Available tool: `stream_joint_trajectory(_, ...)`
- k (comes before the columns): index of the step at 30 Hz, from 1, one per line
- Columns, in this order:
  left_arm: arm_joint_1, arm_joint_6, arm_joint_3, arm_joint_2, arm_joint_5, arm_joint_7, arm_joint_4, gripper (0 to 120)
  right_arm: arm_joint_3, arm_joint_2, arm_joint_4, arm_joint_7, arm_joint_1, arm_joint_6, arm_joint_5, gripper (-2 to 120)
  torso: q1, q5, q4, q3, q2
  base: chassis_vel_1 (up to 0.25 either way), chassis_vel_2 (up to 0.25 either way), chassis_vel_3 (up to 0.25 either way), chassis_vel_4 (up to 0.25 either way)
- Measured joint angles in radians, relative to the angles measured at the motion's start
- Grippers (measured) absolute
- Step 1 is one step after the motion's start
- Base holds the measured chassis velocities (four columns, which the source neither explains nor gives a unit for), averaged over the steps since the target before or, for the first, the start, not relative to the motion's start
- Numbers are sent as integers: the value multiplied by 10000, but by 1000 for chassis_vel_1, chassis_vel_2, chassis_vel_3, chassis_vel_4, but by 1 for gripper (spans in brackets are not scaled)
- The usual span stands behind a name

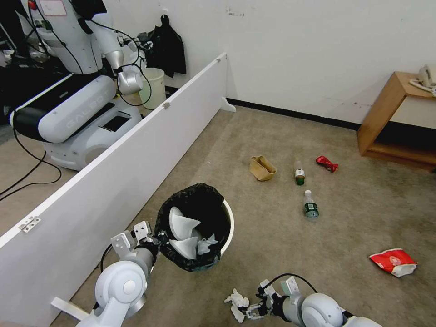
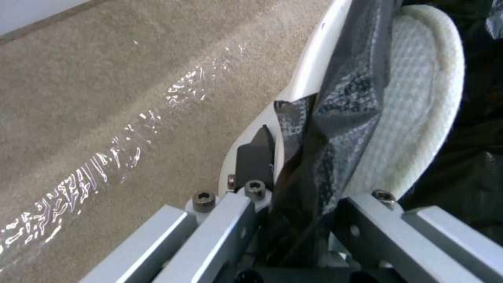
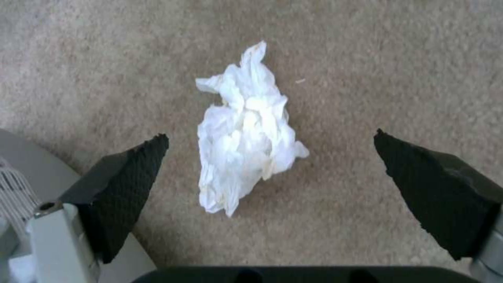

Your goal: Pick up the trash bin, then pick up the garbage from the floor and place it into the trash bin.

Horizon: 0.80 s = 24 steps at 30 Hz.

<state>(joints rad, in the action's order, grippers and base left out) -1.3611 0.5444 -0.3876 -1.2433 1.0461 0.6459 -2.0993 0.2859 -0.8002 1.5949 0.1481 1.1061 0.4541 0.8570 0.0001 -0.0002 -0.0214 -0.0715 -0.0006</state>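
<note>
Tissue (image 3: 246, 129) on carpet between right gripper (image 3: 270, 157) jaws spread apart, left gripper (image 2: 293, 184) jaws clamping trash bin (image 1: 229, 222) rim

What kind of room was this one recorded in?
Probably a robot test room staged like a carpeted indoor space: a low white partition fences off the carpet, a second robot stands parked behind it, and a wooden side table stands by the wall.
</note>
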Motion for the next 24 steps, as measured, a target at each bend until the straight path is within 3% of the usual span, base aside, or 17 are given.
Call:
stream_joint_trajectory(15, 10, -9, -21, -58, -77, -97, 83, 2, 442, -132, -328, 206, -558, 290, 1080, 100, 0, 0, 0, -1, 0, 0, 0, 0, 0)
stream_joint_trajectory(24, 5, -42, -36, -71, -120, -116, 119, 2, 517, -325, -560, 208, -617, 307, 1105, 100, 0, 0, 0, 0, 0, 0, 0, 0, 0)
